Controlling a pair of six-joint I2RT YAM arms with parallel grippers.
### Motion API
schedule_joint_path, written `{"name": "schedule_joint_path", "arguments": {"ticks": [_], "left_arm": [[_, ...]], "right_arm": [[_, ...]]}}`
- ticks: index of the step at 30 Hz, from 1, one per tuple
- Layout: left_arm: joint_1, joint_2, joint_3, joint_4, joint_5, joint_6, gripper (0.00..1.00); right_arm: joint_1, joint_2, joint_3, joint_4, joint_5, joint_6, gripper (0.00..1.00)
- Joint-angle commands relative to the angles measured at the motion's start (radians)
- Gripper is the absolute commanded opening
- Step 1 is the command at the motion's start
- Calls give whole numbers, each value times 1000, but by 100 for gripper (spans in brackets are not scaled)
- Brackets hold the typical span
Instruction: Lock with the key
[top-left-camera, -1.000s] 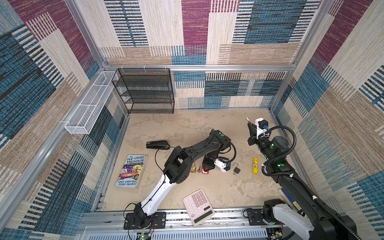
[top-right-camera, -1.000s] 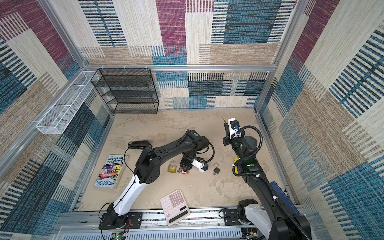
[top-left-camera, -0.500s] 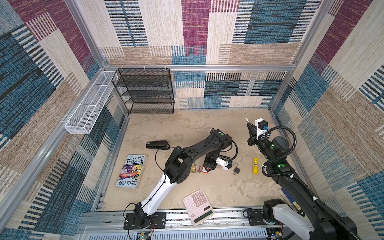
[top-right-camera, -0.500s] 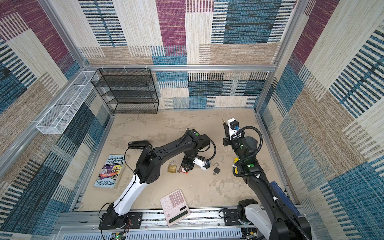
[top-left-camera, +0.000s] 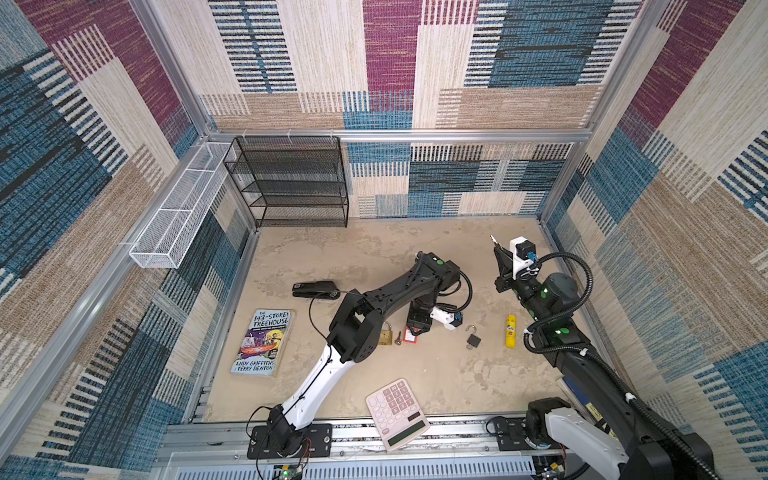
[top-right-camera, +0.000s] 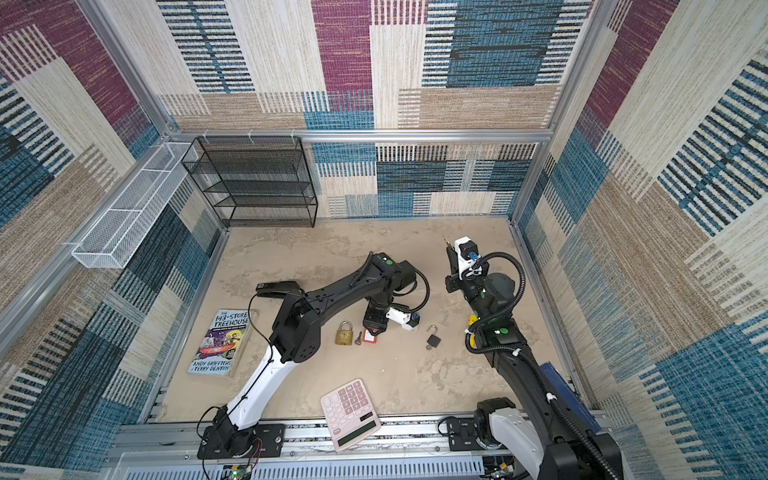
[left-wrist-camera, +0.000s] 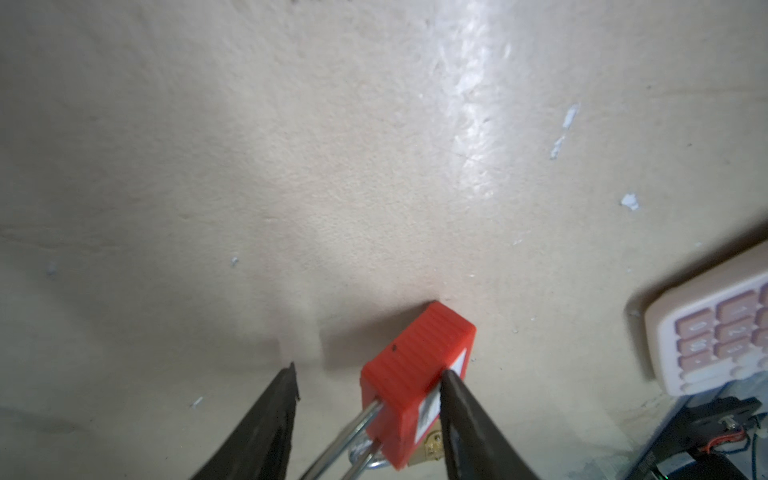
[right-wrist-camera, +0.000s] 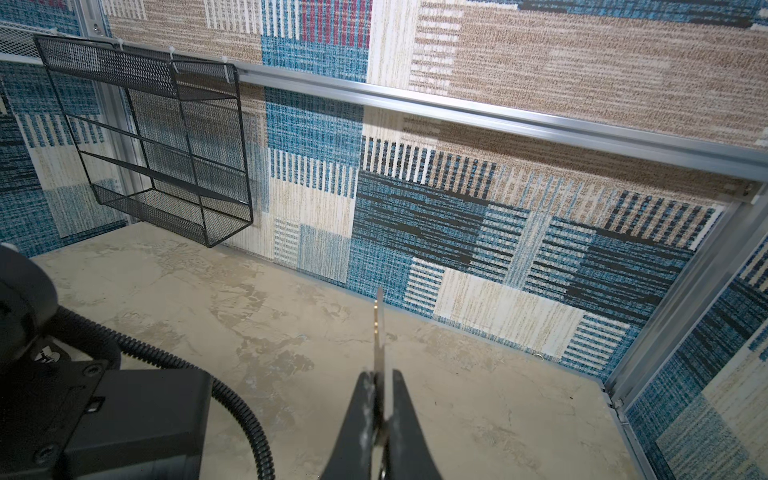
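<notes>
A red padlock (left-wrist-camera: 415, 361) lies on the beige floor (top-left-camera: 415, 374) with its steel shackle pointing back toward the wrist. My left gripper (left-wrist-camera: 370, 380) stands open around it. One finger (left-wrist-camera: 451, 390) rests against the labelled side and the other is apart from the lock. In both top views this gripper (top-left-camera: 415, 328) (top-right-camera: 374, 328) hangs over the red padlock (top-left-camera: 411, 336) (top-right-camera: 370, 337). My right gripper (right-wrist-camera: 380, 376) is shut on a thin metal key (right-wrist-camera: 378, 328), held up in the air at the back right (top-left-camera: 496, 249), blade pointing away.
Beside the red padlock lie a brass padlock (top-left-camera: 385, 333) and a small loose key (top-left-camera: 398, 337). A black padlock (top-left-camera: 473, 340) with its shackle open and a yellow stick (top-left-camera: 510, 330) lie to the right. Calculator (top-left-camera: 397, 413), book (top-left-camera: 262, 343), stapler (top-left-camera: 316, 289), black mesh shelf (top-left-camera: 291, 183).
My left gripper has opened over the red padlock, which now lies on the floor. The right arm with the key has not moved.
</notes>
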Motion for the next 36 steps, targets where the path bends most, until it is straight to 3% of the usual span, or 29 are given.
{"name": "schedule_joint_path", "arguments": {"ticks": [1,8,13,22,36], "left_arm": [[4,4,9,3,15,-15,56],[7,-2,21,7,40,-28,58],[9,-11,26,12,42,-26,67],[22,-8,42,30,37,-34,68],[66,48,135,181,-155,-105,62]], "right_arm": [[-1,-1,5,7,-5,-3,0],[0,2,6,7,-12,-2,0],[0,1,5,6,-12,-5,0],[-1,5,6,7,-13,-6,0],[-1,21,15,12,2,-20,0]]}}
